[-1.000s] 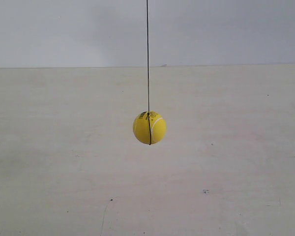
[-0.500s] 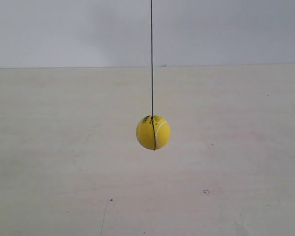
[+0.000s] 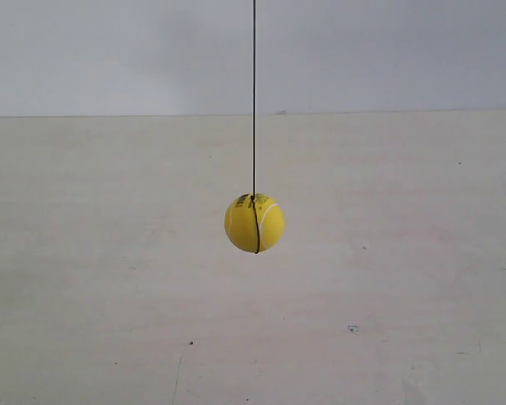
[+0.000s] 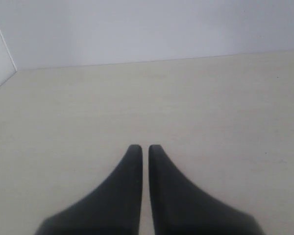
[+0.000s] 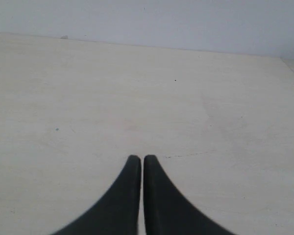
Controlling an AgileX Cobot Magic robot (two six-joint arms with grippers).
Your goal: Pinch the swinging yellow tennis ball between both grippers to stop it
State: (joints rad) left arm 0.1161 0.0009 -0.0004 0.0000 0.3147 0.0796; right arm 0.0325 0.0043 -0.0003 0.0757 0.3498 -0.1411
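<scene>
The yellow tennis ball (image 3: 255, 223) hangs on a thin black string (image 3: 254, 93) above the pale table, near the middle of the exterior view. A white seam and a small dark label show on it. Neither arm appears in the exterior view. In the left wrist view my left gripper (image 4: 144, 147) is shut, with only a thin slit between its black tapering fingers and nothing held. My right gripper (image 5: 142, 157) is likewise shut and empty in the right wrist view. The ball shows in neither wrist view.
A pale wooden table (image 3: 388, 278) with small dark specks fills the scene, backed by a plain grey-white wall (image 3: 388, 51). A wall corner (image 4: 5, 46) shows in the left wrist view.
The ball swung slightly right and lower half a second ago, and has now come back left and a little higher. The string's top has shifted back left too.
</scene>
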